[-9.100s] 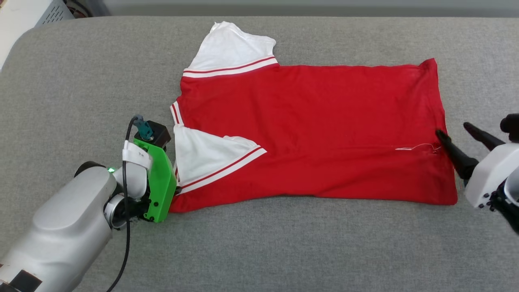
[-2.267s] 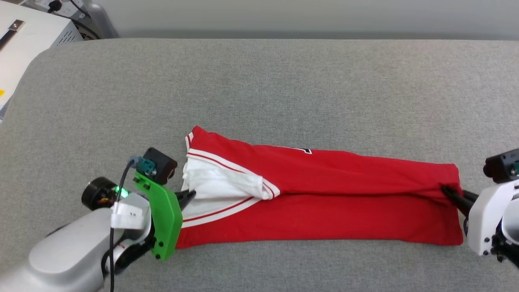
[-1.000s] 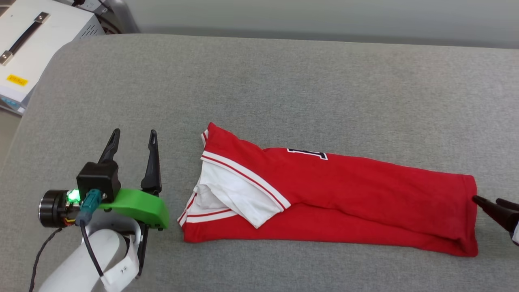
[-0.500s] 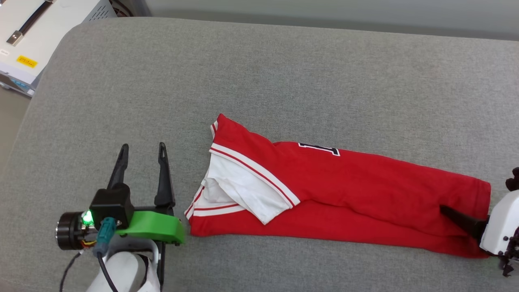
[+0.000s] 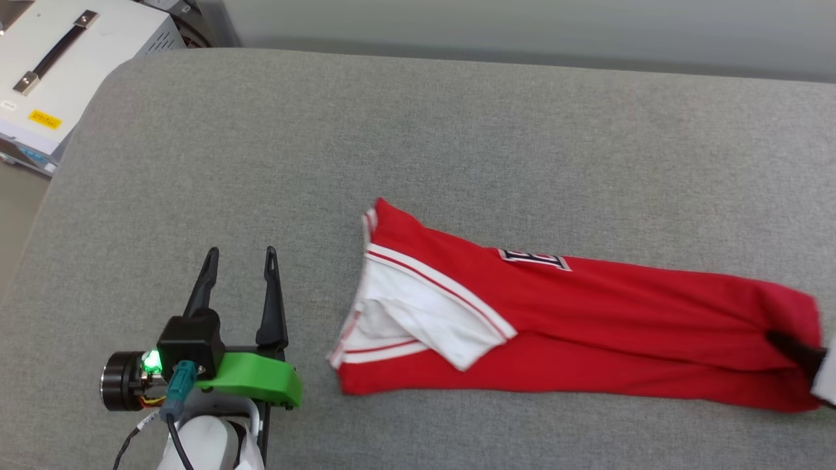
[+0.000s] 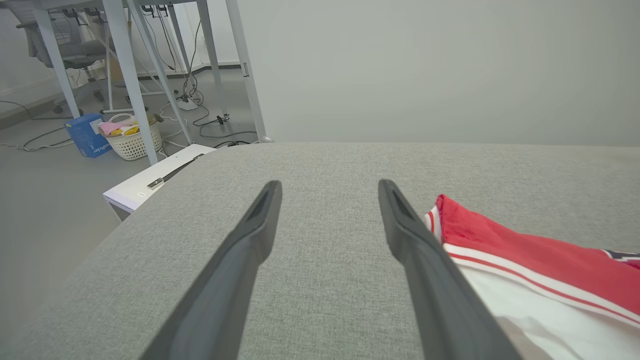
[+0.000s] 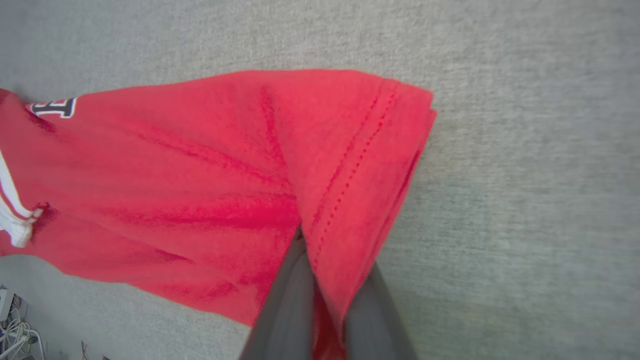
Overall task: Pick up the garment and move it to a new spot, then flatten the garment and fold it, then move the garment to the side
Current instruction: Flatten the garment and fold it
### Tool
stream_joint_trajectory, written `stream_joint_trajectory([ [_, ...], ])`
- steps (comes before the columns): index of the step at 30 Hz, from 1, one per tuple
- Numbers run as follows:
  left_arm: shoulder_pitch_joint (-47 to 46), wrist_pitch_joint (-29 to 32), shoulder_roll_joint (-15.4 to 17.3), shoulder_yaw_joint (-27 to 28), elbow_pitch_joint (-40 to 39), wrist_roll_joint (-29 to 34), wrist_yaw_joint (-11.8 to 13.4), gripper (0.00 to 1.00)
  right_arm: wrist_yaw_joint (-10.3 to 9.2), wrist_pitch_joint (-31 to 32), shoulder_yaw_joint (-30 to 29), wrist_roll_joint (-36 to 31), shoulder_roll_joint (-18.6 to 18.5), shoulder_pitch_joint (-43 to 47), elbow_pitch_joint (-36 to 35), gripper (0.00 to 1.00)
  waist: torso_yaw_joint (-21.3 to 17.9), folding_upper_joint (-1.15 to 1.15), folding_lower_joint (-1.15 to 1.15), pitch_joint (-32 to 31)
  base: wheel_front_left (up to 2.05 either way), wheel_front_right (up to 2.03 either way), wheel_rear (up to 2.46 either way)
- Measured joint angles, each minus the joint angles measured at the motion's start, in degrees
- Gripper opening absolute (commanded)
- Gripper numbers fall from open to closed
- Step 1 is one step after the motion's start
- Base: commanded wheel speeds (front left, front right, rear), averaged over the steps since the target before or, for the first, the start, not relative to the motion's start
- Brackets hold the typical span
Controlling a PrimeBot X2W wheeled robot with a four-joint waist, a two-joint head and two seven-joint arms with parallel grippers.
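Evidently handling a soft, light garment (image 5: 620, 320), folded into a long band near the front edge of the bench (image 5: 392, 130), toward its right end; best taken at the hem, through all layers. Pinching that hem with the right gripper (image 5: 784, 346), jaws pressed onto cloth; holding the left gripper (image 5: 241, 256) level near the collar end, jaws spread.

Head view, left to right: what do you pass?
White box → left gripper, open → garment → right gripper, shut on the garment's right end.
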Motion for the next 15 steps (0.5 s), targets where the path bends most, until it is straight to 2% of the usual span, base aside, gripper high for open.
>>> stream_joint_trajectory([
  [4,1.0,0.0,-1.1,1.0,1.1,1.8,-1.7,1.00,-0.01,-0.4,-3.2,0.3,-4.4,0.2,1.2,0.00,0.0,0.00,0.00,-1.3,0.00,0.00,0.00],
  [7,1.6,0.0,-1.5,1.8,1.7,2.6,-2.7,1.00,-0.01,0.4,-3.5,-0.1,-7.1,1.0,1.2,0.00,0.0,0.00,0.00,-2.1,0.00,0.00,0.00],
  [10,2.1,0.0,-2.0,2.8,1.9,3.1,-3.3,1.00,-0.07,2.3,-3.0,-0.1,-7.7,2.5,-1.0,0.00,-0.2,0.00,0.00,-2.7,0.00,0.00,0.00],
  [15,2.6,0.0,-2.9,4.1,2.1,4.5,-4.4,1.00,-0.07,5.4,-2.0,0.4,-7.5,2.9,-10.5,0.00,-0.6,0.00,0.00,-3.0,0.00,0.00,0.00],
])
